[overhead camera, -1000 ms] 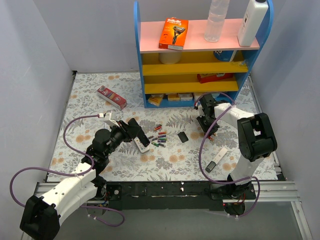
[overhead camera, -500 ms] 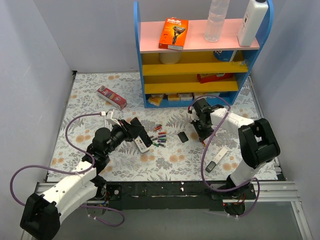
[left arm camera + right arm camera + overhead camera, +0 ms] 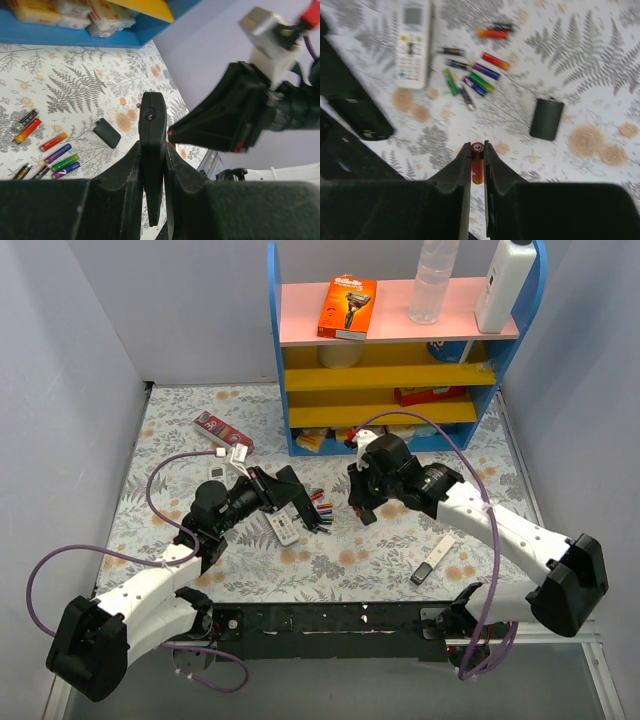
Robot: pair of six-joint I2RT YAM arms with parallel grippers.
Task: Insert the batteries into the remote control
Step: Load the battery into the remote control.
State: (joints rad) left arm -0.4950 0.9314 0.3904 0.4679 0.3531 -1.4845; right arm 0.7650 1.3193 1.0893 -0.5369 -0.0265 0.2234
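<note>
My left gripper [image 3: 287, 496] [image 3: 152, 147] is shut on a thin black remote control [image 3: 152, 130], held edge-on above the table. My right gripper [image 3: 360, 496] [image 3: 477, 150] is shut on a red battery [image 3: 477, 169], held upright above the floral cloth. It hovers just right of the left gripper. Several loose batteries [image 3: 316, 514] [image 3: 470, 75] [image 3: 47, 147], red, green, blue and black, lie between the grippers. A black battery cover [image 3: 546, 119] [image 3: 107, 133] lies to their right. A white remote [image 3: 284, 529] [image 3: 413, 42] lies flat beside the batteries.
A blue and yellow shelf unit [image 3: 400, 340] stands at the back with boxes and bottles. A red box [image 3: 222, 434] lies at the back left. Another small white remote [image 3: 435, 560] lies at the front right. Purple cables loop off both arms.
My right arm has swung left from near the shelf to above the battery cover. My left gripper has shifted right and farther back with the black remote.
</note>
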